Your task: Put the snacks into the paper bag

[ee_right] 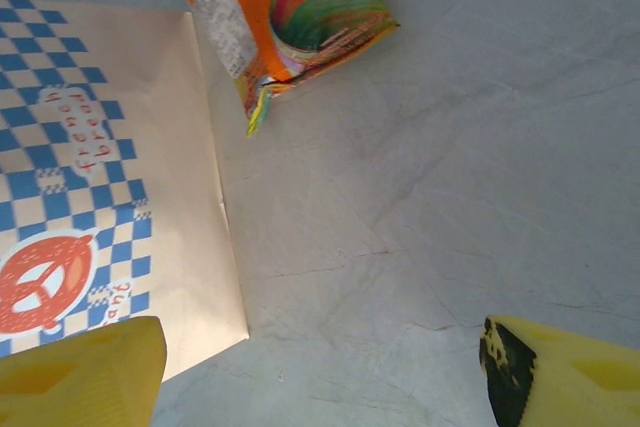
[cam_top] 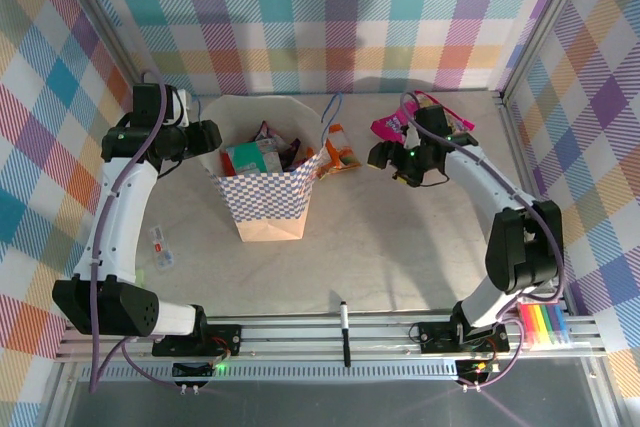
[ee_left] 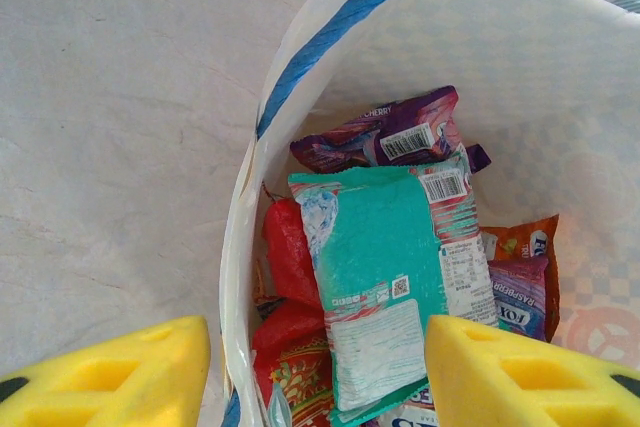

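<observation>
"Plaid walls all round, grey bench [cam_top: 400, 247] underneath. How far has the packing got?"

"Well along, I'd say. The paper bag [cam_top: 262, 197] stands upright mid-bench with its mouth open, and several snacks already lie inside: a teal packet [ee_left: 380, 287] on top, a purple packet [ee_left: 380, 137] behind it, a red packet [ee_left: 290, 247] tucked beneath, and more orange and purple showing at the far side."

"What's left out?"

"At least two. An orange packet [ee_right: 280, 17] lies on the bench just beside the bag's right wall, and a pink packet [cam_top: 388, 127] sits further right, near the back wall."

"And the arms?"

"The left fingers [ee_left: 110, 372] are apart, straddling the bag's left rim, one outside and one over the contents. They are not pinching the paper, as far as I can see. The right fingers [ee_right: 570, 372] are spread wide and empty, hovering over bare bench with the orange packet just ahead of them."

"So that one goes next?"

"Likely the pink first."
</observation>
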